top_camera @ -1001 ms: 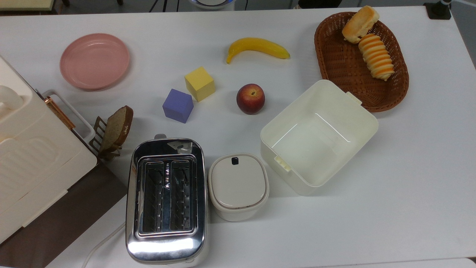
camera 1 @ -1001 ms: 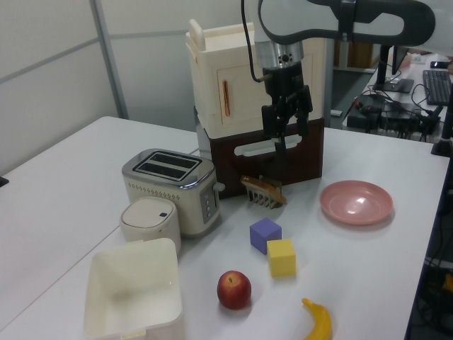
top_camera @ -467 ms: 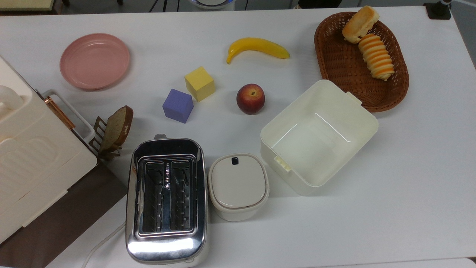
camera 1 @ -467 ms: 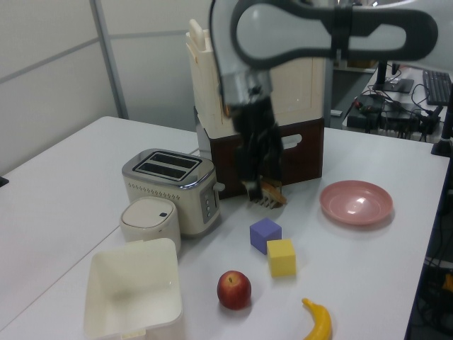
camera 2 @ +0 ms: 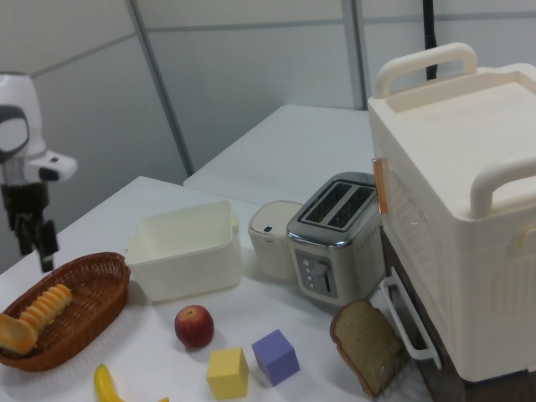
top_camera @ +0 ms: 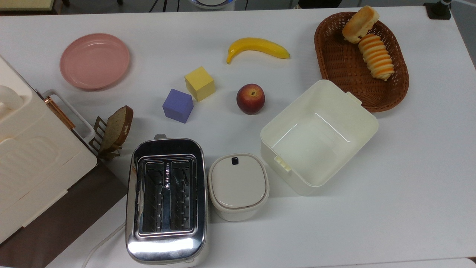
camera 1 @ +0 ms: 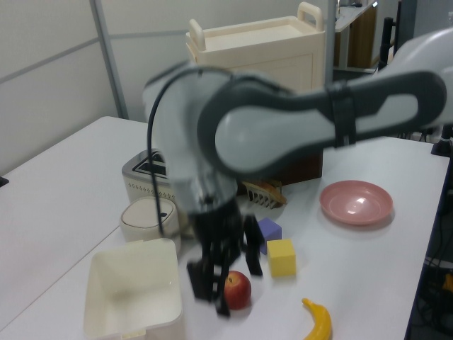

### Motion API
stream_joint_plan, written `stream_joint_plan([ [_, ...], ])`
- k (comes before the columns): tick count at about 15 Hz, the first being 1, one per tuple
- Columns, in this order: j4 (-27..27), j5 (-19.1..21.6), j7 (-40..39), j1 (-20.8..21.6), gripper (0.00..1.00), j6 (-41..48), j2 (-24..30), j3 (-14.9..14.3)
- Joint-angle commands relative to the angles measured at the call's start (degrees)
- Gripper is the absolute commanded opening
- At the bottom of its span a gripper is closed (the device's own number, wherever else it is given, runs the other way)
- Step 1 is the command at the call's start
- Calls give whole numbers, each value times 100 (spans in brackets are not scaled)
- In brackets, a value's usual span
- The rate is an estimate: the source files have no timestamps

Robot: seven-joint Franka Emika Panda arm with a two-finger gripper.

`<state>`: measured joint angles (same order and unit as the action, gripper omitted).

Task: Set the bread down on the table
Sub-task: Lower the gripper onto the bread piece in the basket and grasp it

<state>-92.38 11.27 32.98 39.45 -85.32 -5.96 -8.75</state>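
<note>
Since a second ago, a long swing of the claw (camera 1: 225, 273) away from the cream cabinet (camera 1: 258, 71) and the slice rack, down past the cubes to the peach (camera 1: 237, 289) in the left view. Blurred with travel, yet fingers apart and nothing between them – open and empty. Nothing else shifted.

In the right view, hanging by the basket (camera 2: 100, 289) at the right view's left edge, above its rim and not yet inside.

Step in hand, by judgement: approach to the bread (top_camera: 360, 24) – no grasp begun.

Nearest on the route, the peach and the empty white box (top_camera: 268, 150); best kept well above both. Beyond them the basket, at the top view's upper right. Inside it, the striped roll (top_camera: 376, 56) first, then the bread at the far end, propped up on the rim and touching the roll's end.

To do it well:
- Slow down before the descent; come in from above.
- Turn the fingers across the bun's short width, clear of the roll and of the wicker wall.
- Close gently – probably soft, and tilted, so liable to roll off the rim.
- Lift straight up until free of the rim, then carry to bare counter (top_camera: 409, 167) and set down low.
</note>
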Motion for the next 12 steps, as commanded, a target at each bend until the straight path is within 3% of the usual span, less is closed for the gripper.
stream_joint_plan([
  [1,-403,280,901,457,100,-502,-264,-48],
  [7,-509,288,1992,1204,100,-1329,-1011,-48],
  [12,-509,288,2125,1600,100,-1488,-1495,-48],
])
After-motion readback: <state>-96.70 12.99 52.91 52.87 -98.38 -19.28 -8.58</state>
